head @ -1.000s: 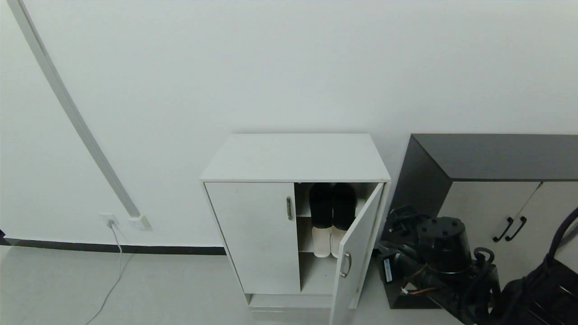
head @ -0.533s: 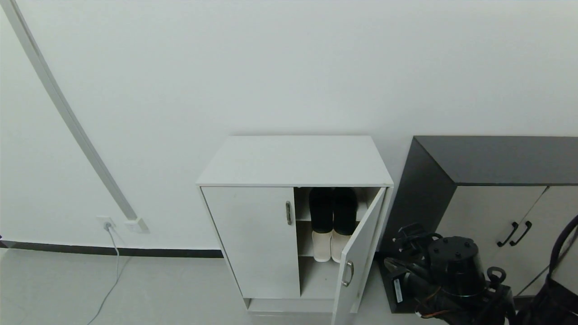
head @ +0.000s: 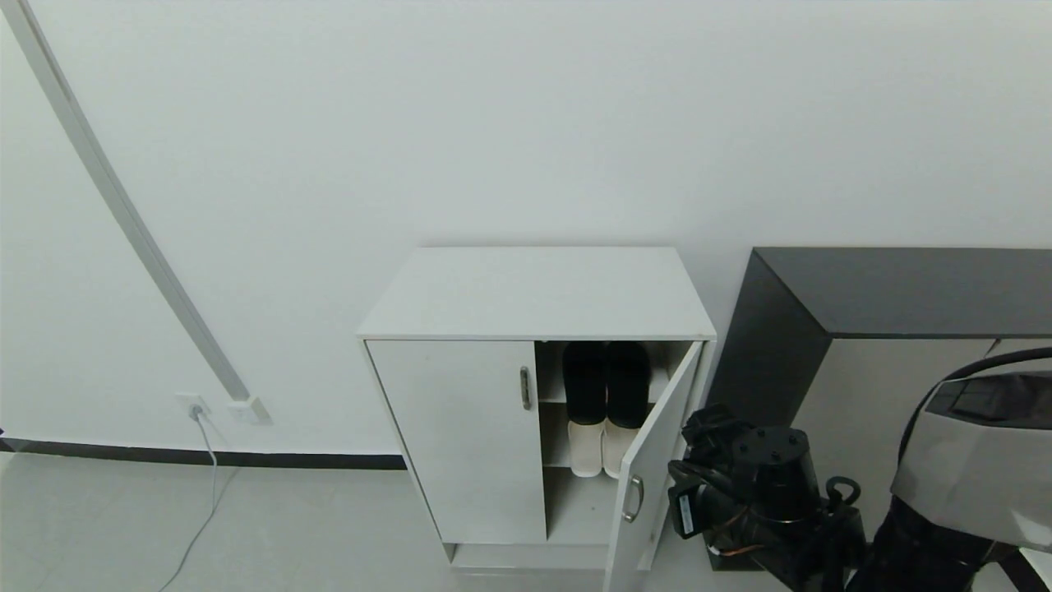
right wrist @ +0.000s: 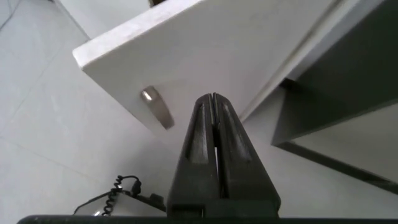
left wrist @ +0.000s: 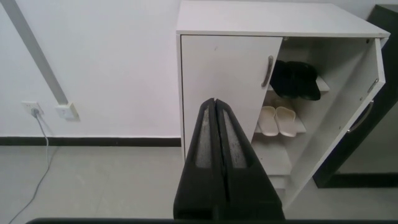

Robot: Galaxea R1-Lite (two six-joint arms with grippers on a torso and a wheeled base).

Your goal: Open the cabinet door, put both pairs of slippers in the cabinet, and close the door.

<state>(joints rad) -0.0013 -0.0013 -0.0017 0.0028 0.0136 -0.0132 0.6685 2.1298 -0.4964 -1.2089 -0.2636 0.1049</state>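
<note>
Currently: both pairs shelved, right door ajar

Finds white cabinet [head: 534, 292] against the wall, taken as dial centre in the head view. Logs left door [head: 460, 436] shut and right door [head: 649, 477] swung partly open toward 5 o'clock, with its handle [head: 631, 498] on the outer face. Sees black slippers [head: 606, 380] side by side on the upper shelf, in the opening between the two doors. Sees white slippers [head: 598, 448] at 6 o'clock of the black pair, side by side on the next shelf down. Notes bottom shelf bare beneath them.

Notes dark cabinet [head: 888, 288] at 3 o'clock of the white one, just beside it. Notes wall socket [head: 196, 404] at 9 o'clock, well apart, with a cable [head: 205, 510] trailing down to the floor.

Records right gripper [right wrist: 214, 102] with jaws pressed together, pinching nothing. Places its tip at the outer face of the right door, near the handle; cannot tell whether touching. Records left gripper [left wrist: 215, 106] with jaws likewise pressed together and empty, aimed at the left door and well apart from it.
</note>
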